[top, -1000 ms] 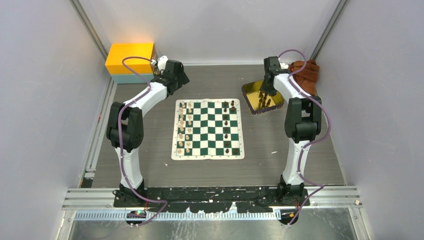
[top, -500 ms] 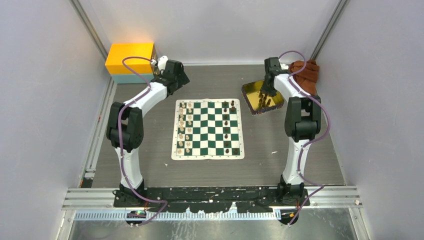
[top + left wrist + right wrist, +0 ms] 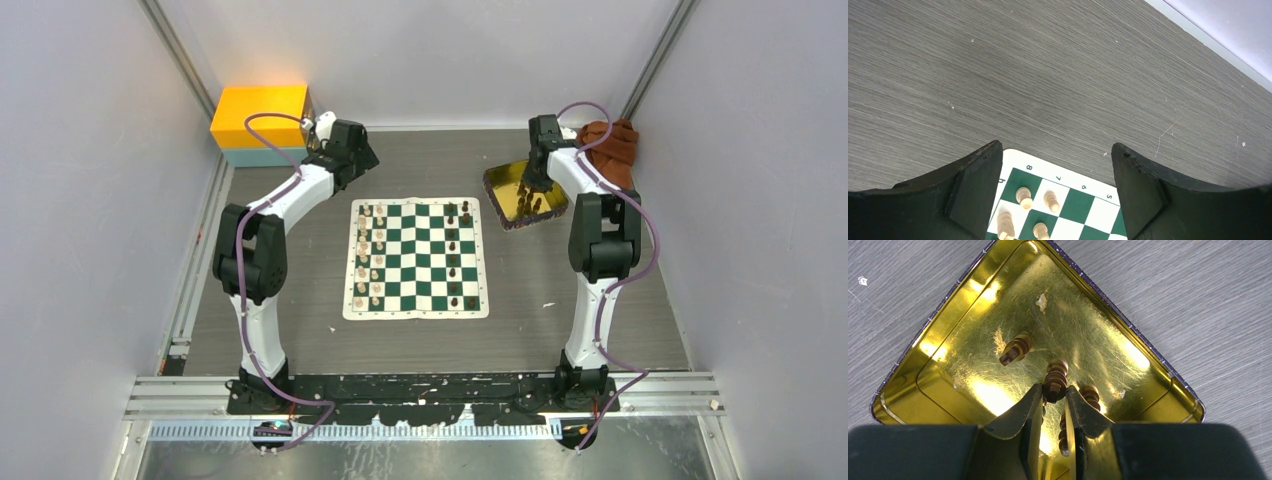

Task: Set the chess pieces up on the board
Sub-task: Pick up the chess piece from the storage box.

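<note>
Board (image 3: 416, 258) mid-surface: cream pieces (image 3: 366, 252) down its left side, dark pieces (image 3: 453, 246) down its right, with gaps. Your left fingers (image 3: 975, 185) hang wide and empty above its far-left corner, clear of the work. Beyond, your right fingers (image 3: 1025, 415) pinch a dark piece (image 3: 1055, 382) in the tray (image 3: 1083, 315), probably to lift it.

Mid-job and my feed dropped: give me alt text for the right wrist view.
The right tool pinches a dark chess piece inside the gold tray. Nearby in the tray sit other dark pieces, and the tray rests on a grey wood-grain table.
</note>
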`<state>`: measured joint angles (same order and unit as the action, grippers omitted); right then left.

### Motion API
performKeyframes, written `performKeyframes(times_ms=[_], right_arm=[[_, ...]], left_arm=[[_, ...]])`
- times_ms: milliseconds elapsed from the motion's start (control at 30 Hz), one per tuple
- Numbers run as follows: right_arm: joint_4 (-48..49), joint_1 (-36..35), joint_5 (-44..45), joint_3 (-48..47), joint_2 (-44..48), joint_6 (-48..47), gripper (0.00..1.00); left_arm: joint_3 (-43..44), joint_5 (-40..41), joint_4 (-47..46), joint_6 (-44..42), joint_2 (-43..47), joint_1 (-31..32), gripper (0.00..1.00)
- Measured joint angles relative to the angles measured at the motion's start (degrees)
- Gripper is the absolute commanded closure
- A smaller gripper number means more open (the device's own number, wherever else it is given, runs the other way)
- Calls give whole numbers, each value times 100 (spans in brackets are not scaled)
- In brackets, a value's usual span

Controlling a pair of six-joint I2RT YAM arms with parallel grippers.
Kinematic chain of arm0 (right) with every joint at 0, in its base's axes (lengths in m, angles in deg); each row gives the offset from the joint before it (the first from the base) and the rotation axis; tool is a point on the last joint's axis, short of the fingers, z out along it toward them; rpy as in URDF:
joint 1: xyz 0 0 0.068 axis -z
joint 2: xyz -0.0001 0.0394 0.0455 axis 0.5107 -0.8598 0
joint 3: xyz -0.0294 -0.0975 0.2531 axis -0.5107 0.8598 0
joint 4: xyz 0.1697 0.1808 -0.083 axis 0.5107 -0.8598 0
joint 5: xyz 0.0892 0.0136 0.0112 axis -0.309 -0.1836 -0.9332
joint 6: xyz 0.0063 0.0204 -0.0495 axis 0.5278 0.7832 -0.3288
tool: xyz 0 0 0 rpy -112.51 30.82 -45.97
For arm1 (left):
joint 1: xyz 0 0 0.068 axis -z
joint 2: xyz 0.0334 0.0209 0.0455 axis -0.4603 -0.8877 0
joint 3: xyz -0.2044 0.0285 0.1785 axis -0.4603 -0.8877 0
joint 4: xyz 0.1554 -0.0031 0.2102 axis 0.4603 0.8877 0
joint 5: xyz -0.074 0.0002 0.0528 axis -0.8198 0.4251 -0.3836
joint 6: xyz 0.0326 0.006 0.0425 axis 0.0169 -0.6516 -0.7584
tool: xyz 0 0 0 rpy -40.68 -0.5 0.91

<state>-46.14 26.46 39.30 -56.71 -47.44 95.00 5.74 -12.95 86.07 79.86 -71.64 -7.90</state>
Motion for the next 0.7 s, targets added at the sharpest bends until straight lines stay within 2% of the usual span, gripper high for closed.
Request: performKeyframes(times_ms=[67,700], right_arm=[[0,0,2,0,0,0,99],[214,31,184,0,2,-243,99]], left_arm=[[0,-7,2,0,0,0,20],[61,-42,37,2,0,44,21]])
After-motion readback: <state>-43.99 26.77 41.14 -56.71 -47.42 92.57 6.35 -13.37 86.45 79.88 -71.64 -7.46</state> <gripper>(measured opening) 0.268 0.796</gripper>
